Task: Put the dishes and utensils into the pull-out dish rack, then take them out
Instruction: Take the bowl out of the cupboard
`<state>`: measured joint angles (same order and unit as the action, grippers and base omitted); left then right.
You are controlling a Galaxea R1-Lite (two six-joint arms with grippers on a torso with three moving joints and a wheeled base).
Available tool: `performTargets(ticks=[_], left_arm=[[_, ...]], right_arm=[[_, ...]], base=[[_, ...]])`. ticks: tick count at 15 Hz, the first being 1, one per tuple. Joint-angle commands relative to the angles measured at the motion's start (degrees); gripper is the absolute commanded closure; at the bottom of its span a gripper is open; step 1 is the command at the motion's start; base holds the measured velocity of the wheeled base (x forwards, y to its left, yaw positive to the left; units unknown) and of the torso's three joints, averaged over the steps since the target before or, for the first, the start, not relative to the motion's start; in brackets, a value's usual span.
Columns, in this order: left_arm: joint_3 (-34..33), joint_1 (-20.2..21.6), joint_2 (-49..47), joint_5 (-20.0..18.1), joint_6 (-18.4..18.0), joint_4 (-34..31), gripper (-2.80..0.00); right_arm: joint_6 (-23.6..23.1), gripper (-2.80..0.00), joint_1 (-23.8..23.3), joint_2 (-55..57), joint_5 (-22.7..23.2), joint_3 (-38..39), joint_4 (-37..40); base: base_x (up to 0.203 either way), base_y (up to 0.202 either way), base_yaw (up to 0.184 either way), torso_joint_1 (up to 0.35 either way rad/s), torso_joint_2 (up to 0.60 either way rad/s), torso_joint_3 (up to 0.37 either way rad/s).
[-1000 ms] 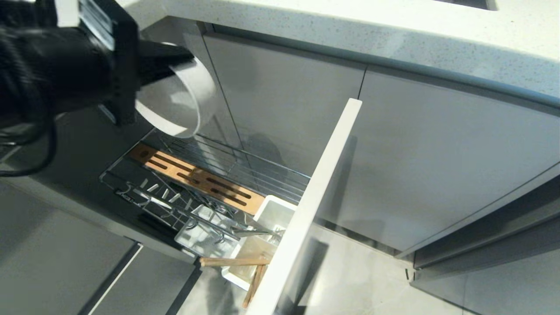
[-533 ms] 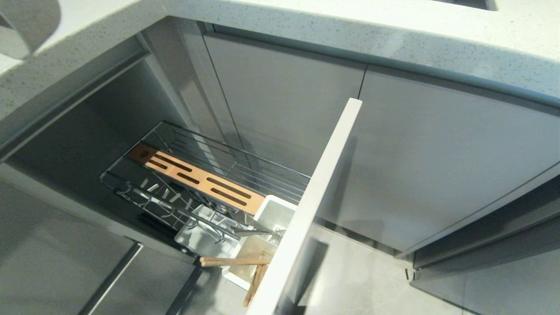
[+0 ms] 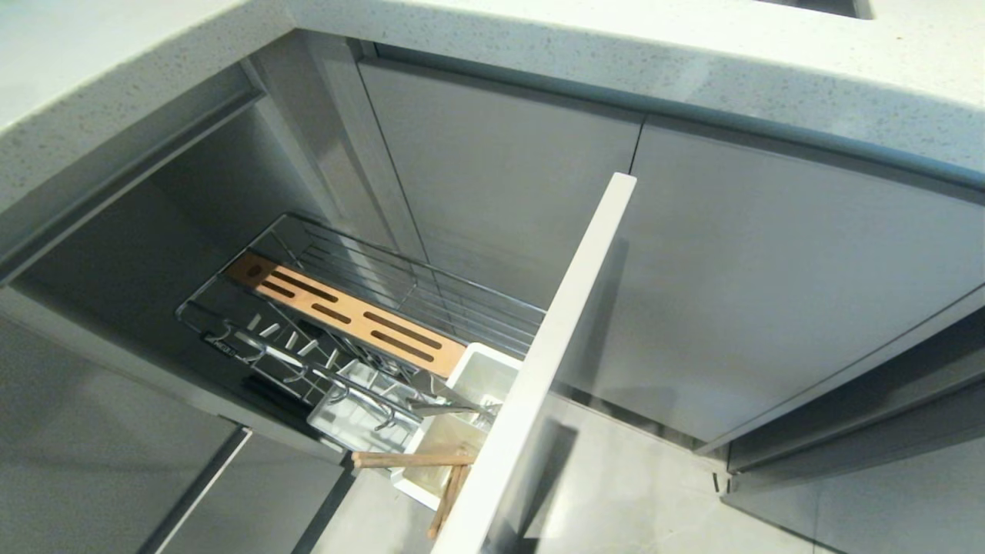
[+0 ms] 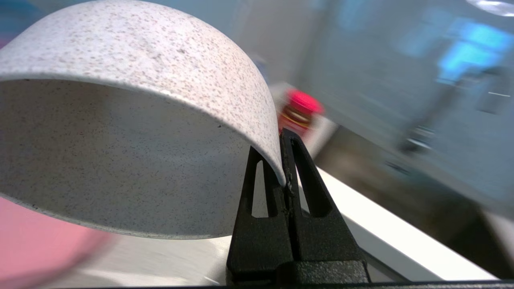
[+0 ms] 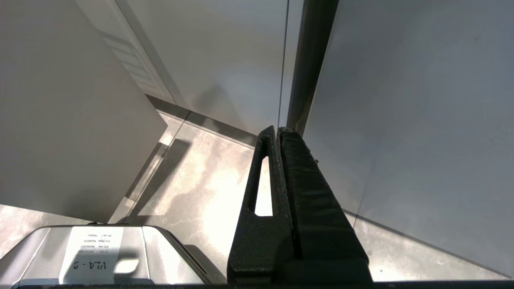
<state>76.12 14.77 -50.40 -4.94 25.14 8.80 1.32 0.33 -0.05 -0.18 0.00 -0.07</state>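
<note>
The left gripper [image 4: 286, 176] pinches the rim of the white bowl [image 4: 120, 132], one finger inside the wall and one outside, the jaws nearly touching through the thin edge. The bowl hangs tipped on its side with its mouth turned toward the wrist camera, and a blur of pink (very likely the plate [image 4: 36, 249], though too smeared to be sure) lies just below it. Neither the bowl nor this arm shows in the head view, so the bowl is clear of the pull-out dish rack [image 3: 346, 315] and off to that rack's left, probably above the countertop [image 3: 115, 69].

By my reading this is the unloading half: the bowl needs a flat spot well away from the rack, and since it is held by the rim it must be rolled upright before release.

In the rack I count one pair of chopsticks [image 3: 412, 460], lying across the near end of the white caddy [image 3: 485, 369] with the tips past its edge, and one spoon [image 3: 446, 408] beside them. The wire slots next to the wooden strip [image 3: 346, 315] hold no dish.

The right gripper [image 5: 277, 168], pressed shut on nothing, hangs by the cabinet doors [image 5: 401, 100], right of the rack, so the left arm is the nearer one.
</note>
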Motion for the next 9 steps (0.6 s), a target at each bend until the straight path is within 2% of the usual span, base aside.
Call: performTargets(ticks=[1, 2, 3, 4, 6, 9], left_arm=[[2.20, 12.19, -2.01, -0.40, -0.23, -0.35, 0.00], [4.95, 15.39, -3.86, -0.46, -0.40, -1.64, 0.00], [9.16, 16.71, -5.85, -0.31, -0.47, -5.33, 0.00], [13.62, 17.92, -7.80, -0.07, -0.46, -11.54, 0.00], [21.72, 19.15, -11.49, 0.04, -0.37, -26.60, 0.00], [29.89, 19.42, -16.98, -0.06, -0.38, -38.11, 0.00]], right_arm=[[0.00, 0.00, 0.02, 0.05, 0.01, 0.09, -0.01], [0.00, 0.00, 0.02, 0.05, 0.01, 0.09, -0.01], [0.00, 0.00, 0.02, 0.05, 0.01, 0.09, -0.01], [0.00, 0.00, 0.02, 0.05, 0.01, 0.09, -0.01], [0.00, 0.00, 0.02, 0.05, 0.01, 0.09, -0.01], [0.00, 0.00, 0.02, 0.05, 0.01, 0.09, -0.01]], base=[[0.000, 0.000, 0.000, 0.000, 0.00, 0.000], [0.000, 0.000, 0.000, 0.000, 0.00, 0.000], [0.000, 0.000, 0.000, 0.000, 0.00, 0.000], [0.000, 0.000, 0.000, 0.000, 0.00, 0.000], [0.000, 0.000, 0.000, 0.000, 0.00, 0.000], [0.000, 0.000, 0.000, 0.000, 0.00, 0.000]])
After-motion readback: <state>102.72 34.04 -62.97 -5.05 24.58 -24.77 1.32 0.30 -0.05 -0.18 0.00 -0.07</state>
